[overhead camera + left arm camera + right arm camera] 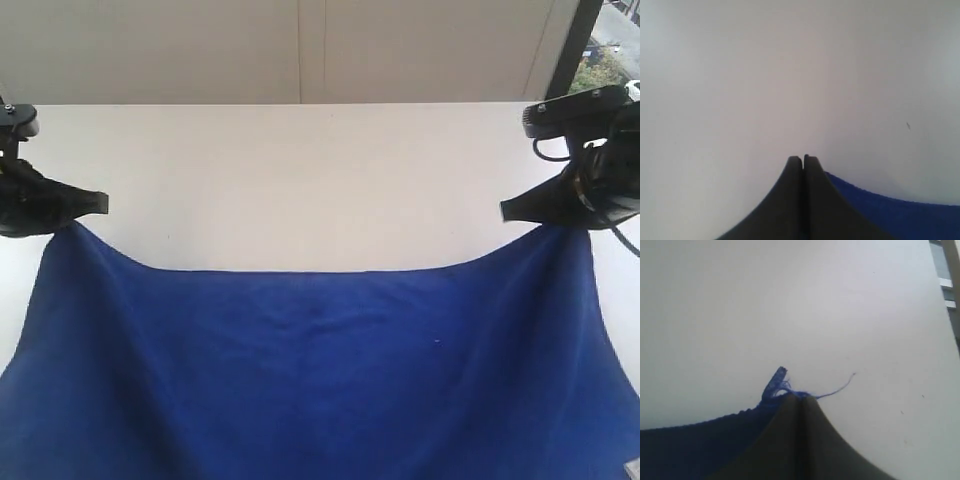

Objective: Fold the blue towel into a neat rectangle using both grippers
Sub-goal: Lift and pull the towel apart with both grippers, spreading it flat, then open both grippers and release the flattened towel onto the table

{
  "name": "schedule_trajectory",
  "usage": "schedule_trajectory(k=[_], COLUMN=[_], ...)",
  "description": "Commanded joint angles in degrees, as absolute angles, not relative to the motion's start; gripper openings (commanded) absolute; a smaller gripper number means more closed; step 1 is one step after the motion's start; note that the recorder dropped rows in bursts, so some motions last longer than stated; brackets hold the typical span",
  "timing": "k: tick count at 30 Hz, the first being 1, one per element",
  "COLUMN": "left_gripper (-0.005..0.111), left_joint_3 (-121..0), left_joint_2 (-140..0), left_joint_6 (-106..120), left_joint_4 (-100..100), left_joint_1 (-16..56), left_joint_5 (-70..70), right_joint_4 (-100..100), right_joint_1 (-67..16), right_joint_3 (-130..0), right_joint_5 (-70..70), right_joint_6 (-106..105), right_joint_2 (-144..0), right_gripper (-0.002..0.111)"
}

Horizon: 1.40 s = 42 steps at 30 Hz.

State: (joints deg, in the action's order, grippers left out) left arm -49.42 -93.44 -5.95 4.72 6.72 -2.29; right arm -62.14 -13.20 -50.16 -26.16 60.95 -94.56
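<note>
Exterior view: blue towel (pixel 320 370) corners are clamped by left gripper (pixel 100 204) & right gripper (pixel 506 210), both clenched; corners should be carried level w/ even tension.

Soft matt cloth blue towel (pixel 320 380), frayed corner; smooth matt white table (pixel 300 180)

Bare desk (pixel 300 170) lies open between left tool (pixel 100 203) and right tool (pixel 507 210), back to the wall (pixel 200 50); the blue towel (pixel 320 380) stretched between them blocks the near side.
</note>
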Motion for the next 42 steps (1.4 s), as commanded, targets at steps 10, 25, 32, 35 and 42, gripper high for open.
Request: schedule_trajectory(k=[10, 25, 32, 35, 42], left_gripper=[0.000, 0.009, 0.060, 0.070, 0.064], left_joint_3=[-72.79, -72.79, -72.79, -72.79, -72.79], left_joint_2=[-115.42, -117.43, -116.94, -114.24, -104.18], left_joint_6=[-9.33, -9.25, -7.01, -2.60, 1.56], left_joint_4=[5.69, 5.98, 5.71, 5.71, 5.48], left_joint_1=[2.56, 1.32, 1.32, 1.32, 1.32], left_joint_5=[1.44, -1.69, -1.71, 1.51, 14.23], right_joint_4=[-59.70, -59.96, -60.08, -59.95, -50.00], right_joint_1=[-0.67, -0.62, -0.53, -0.53, -0.53], right_joint_3=[-68.57, -69.94, -70.09, -70.20, -68.41], right_joint_5=[-8.39, -5.76, -7.21, -14.77, -24.43], right_joint_6=[61.18, 59.74, 59.74, 60.85, 49.95], right_joint_2=[-117.45, -120.22, -119.84, -117.39, -106.81], right_gripper=[0.000, 0.005, 0.041, 0.045, 0.039])
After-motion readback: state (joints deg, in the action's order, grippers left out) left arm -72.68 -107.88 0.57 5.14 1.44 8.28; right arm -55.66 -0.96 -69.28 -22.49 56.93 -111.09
